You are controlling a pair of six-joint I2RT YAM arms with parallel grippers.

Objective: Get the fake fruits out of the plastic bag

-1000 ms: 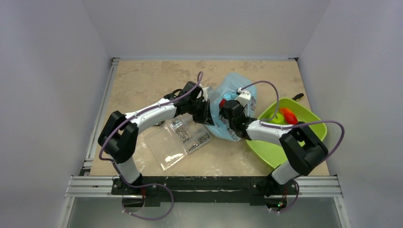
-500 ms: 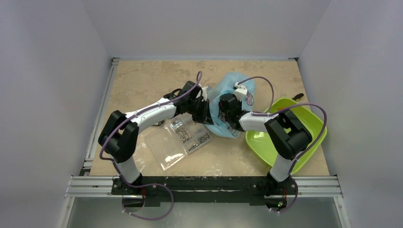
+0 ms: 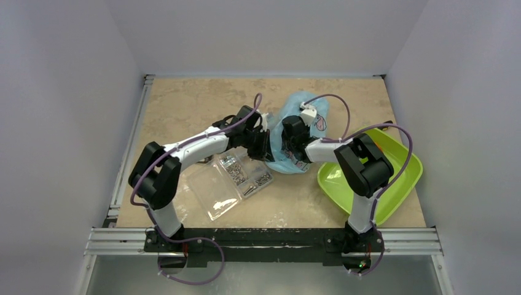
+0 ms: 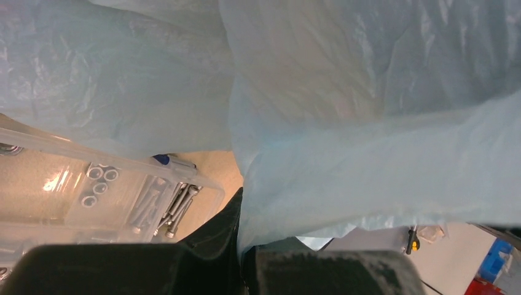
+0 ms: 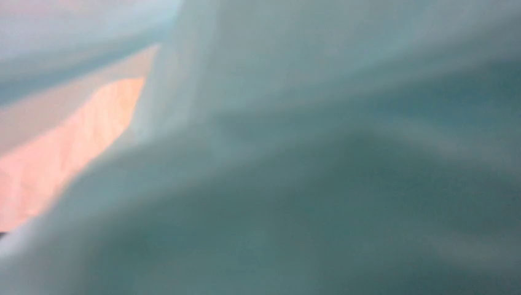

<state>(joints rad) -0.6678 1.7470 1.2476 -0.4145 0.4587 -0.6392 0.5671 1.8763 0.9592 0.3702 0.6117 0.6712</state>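
Left gripper [image 4: 241, 246] pinched shut on a fold of the plastic bag [image 3: 286, 163], likely anchoring it mid-table beside the clear box [image 3: 236, 181]. Right gripper [image 3: 291, 140] buried in the bag, presumably after fruit; its jaw state cannot be told. A bit of one fake fruit visible in the green bowl.

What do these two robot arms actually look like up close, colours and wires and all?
The left arm and right arm match: white rounded links between chunky black joints, a purple cable looping loosely along each. The left fingers are matt black blocks.
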